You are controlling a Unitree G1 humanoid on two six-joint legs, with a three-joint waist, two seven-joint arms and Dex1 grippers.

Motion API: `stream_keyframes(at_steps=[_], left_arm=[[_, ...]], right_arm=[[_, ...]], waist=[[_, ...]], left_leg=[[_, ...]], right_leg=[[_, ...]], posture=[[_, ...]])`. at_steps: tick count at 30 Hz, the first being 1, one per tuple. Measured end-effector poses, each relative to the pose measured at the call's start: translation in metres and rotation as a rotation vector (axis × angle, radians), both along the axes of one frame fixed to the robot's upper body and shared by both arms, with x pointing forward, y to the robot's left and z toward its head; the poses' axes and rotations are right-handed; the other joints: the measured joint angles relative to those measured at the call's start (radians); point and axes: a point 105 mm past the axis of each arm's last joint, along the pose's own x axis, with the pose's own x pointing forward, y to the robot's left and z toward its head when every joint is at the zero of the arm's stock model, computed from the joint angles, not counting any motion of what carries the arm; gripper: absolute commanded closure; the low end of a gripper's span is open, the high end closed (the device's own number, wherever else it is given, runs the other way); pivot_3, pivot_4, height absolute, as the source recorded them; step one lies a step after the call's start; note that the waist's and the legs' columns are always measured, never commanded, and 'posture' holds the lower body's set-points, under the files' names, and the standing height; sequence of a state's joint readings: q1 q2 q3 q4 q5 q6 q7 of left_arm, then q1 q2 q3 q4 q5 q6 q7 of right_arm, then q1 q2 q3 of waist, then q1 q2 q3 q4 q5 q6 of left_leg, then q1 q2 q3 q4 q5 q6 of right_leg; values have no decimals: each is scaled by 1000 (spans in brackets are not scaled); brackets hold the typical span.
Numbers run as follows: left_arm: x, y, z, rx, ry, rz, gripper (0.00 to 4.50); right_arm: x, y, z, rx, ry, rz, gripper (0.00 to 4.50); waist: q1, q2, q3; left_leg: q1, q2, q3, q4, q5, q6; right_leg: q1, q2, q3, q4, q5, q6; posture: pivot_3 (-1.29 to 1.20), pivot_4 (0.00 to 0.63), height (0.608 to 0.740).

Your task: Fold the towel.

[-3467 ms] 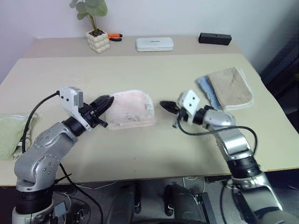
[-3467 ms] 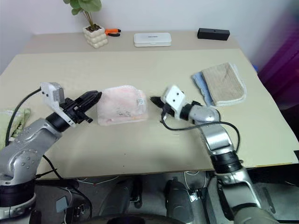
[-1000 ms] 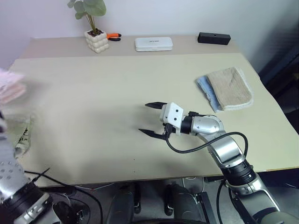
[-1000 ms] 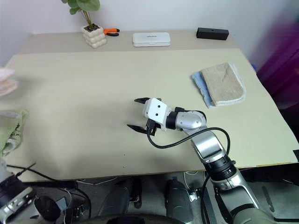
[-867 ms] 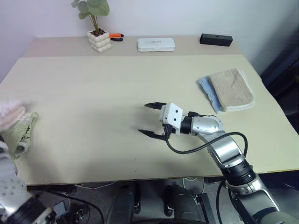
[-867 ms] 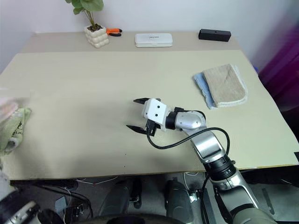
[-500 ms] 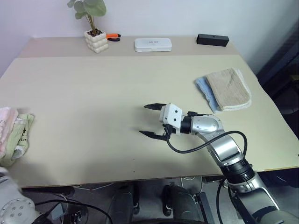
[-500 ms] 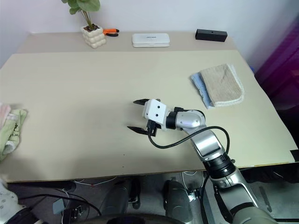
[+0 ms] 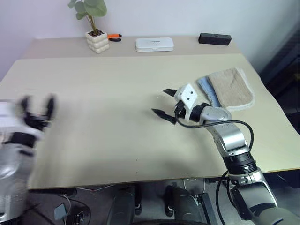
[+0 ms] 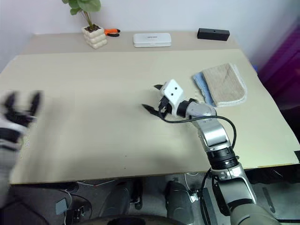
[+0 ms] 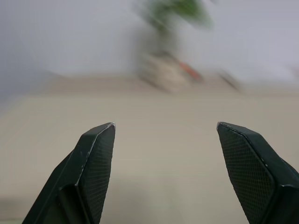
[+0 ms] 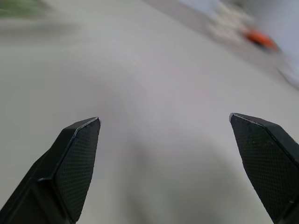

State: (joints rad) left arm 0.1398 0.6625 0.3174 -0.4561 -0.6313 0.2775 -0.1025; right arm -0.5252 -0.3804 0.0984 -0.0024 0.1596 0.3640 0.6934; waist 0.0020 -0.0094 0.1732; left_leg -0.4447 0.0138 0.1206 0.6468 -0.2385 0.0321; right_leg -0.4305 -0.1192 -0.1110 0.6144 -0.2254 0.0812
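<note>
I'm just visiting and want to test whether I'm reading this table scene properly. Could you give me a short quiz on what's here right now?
1. True or false: the right gripper is clamped on a towel.
2. What lies nearest the beige-tan folded towel? A) the potted plant B) a light blue cloth C) the black box
3. Fill in: the white flat case sits at the table's far edge between the potted plant and the ______.

Key
1. False: its jaws stand wide apart over bare table, holding nothing.
2. B: the blue cloth peeks out from under the tan towel.
3. Black box.
</note>
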Motion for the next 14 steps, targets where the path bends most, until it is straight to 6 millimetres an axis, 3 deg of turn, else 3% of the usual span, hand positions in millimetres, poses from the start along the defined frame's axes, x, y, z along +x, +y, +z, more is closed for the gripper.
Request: stream_keyframes(at_steps=[2,5,10,14], left_arm=[[5,-29,-16,61,56,-130,960],[11,-45,-15,38,38,-203,960],[16,-45,-31,21,89,-248,960],[17,-46,-34,29,100,-271,960]], right_arm=[[8,-18,-1,33,29,-104,0],[12,-35,-1,54,46,-191,0],[2,-57,-27,24,124,-273,0],[-1,-57,-25,27,120,-287,0]], waist=[[-12,1,0],[-19,1,0],[-18,1,1],[-16,1,1]], left_leg=[[0,5,5,-2,3,0],[2,11,9,-1,3,-3],[3,15,10,1,3,-4],[3,15,10,3,1,1]], right_leg=[[-3,2,-2,2,-1,2],[-3,8,-2,2,-1,1],[-3,10,-1,4,0,-1],[-3,10,0,4,1,-2]], posture=[[0,150,734],[0,150,734],[0,150,734],[0,150,734]])
